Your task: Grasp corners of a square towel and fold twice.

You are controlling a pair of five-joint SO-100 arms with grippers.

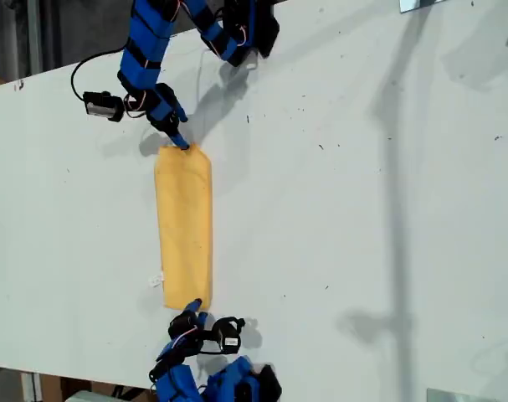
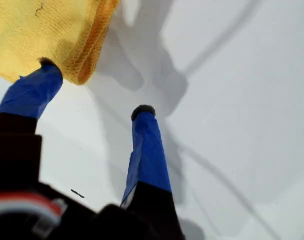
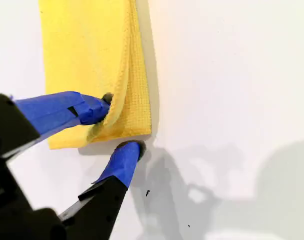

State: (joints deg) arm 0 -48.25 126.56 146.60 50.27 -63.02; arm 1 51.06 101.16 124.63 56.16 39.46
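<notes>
The towel (image 1: 184, 226) lies on the white table (image 1: 362, 209), folded into a narrow strip that runs between the two arms.

My first gripper (image 2: 94, 87) is at one short end of the towel. Its jaws stand wide apart: one fingertip (image 2: 47, 67) touches the towel's rounded corner (image 2: 79, 75), the other rests on bare table beside it, and nothing is held.

My second gripper (image 3: 119, 125) is at a short end too, jaws parted. One tip presses into the raised top layer and the other sits on the table at the towel's edge. I cannot tell whether any cloth is pinched.

A small white tag (image 1: 156, 280) sticks out of the towel's long edge.
</notes>
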